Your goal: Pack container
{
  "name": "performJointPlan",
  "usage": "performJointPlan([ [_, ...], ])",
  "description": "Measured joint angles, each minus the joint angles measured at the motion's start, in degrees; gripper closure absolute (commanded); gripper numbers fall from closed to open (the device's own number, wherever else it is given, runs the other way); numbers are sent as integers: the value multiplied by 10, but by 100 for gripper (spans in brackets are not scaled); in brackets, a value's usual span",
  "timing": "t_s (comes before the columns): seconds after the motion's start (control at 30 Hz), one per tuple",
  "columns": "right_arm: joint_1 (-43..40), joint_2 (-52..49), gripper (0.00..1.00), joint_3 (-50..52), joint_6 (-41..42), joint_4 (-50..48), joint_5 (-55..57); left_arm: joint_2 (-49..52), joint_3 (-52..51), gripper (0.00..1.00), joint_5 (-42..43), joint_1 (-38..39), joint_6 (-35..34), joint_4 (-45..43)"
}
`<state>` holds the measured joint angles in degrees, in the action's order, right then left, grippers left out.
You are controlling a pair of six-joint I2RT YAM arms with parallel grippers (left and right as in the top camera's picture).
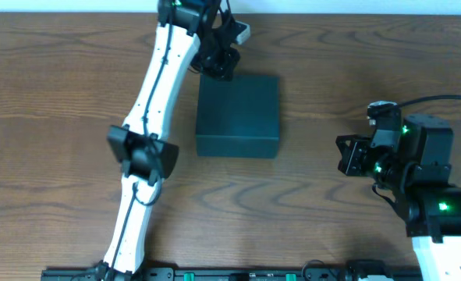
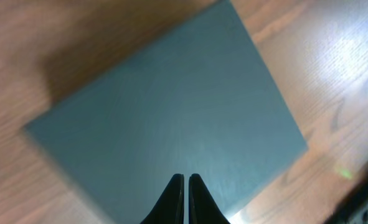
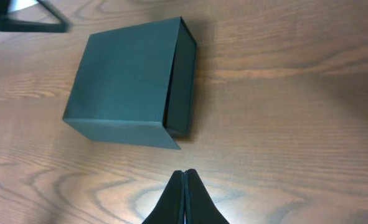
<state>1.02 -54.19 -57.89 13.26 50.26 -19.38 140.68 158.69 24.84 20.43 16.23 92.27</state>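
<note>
Container lies closed on the table, just ahead of the left gripper. We judge its clenched, empty jaws poised to open it, though contact is unclear. Right gripper, clenched too, stands well back.

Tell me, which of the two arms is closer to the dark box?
The left one: the left gripper hovers over the box, while the right gripper sits well off to its side.
</note>
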Motion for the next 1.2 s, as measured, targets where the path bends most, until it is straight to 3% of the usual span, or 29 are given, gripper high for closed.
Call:
performJointPlan([
  [0.1, 0, -13, 98, 1, -17, -5, -2, -114, -136, 94, -10, -1, 5, -25],
  [0.2, 0, -33, 98, 3, -28, 5, -7, -215, -289, 94, -10, 0, 7, -123],
  [0.37, 1, -61, 98, 64, -30, -14, -57, -232, -449, 94, -6, 3, 22, -215],
  [0.67, 110, -67, 98, 213, 34, -159, -99, -215, -539, 94, 31, 9, 70, -309],
  [0.83, 186, -70, 98, 263, 115, -267, -44, -215, -582, 95, 53, 9, 80, -361],
  [1.2, 218, -189, 98, 285, 200, -422, -3, -213, -594, 94, 94, 13, 83, -397],
])
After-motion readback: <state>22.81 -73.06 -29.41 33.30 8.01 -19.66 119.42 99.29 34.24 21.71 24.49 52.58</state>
